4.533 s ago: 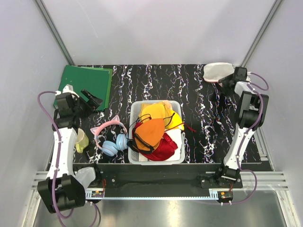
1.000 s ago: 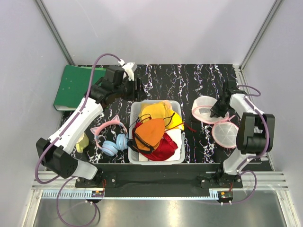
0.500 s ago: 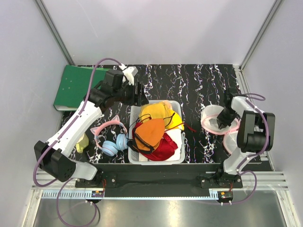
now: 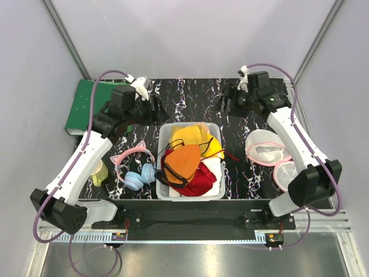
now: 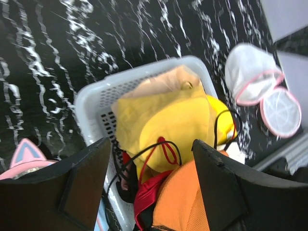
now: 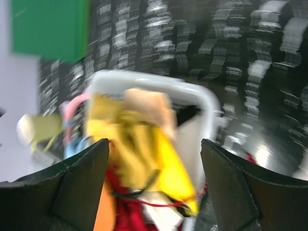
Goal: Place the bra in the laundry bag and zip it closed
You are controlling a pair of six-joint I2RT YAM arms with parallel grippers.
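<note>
Nearest the arm bases, the basket (image 4: 190, 197) held a red bra (image 4: 183, 161) at its 6 o'clock end. The yellow bra (image 4: 185, 137) lay heaped at the 12 o'clock end, its long axis seemingly running 10 to 4, with black straps crossing it. At 3 o'clock from the basket the laundry bag (image 4: 266, 147) sat unzipped, its lid flopped aside. Farther back, both arms hovered past the far rim, jaws spread wide and empty. The left gripper (image 4: 154, 108) had the bra at its 4 o'clock and the right gripper (image 4: 223, 104) at its 8. The left looked slightly nearer.
</note>
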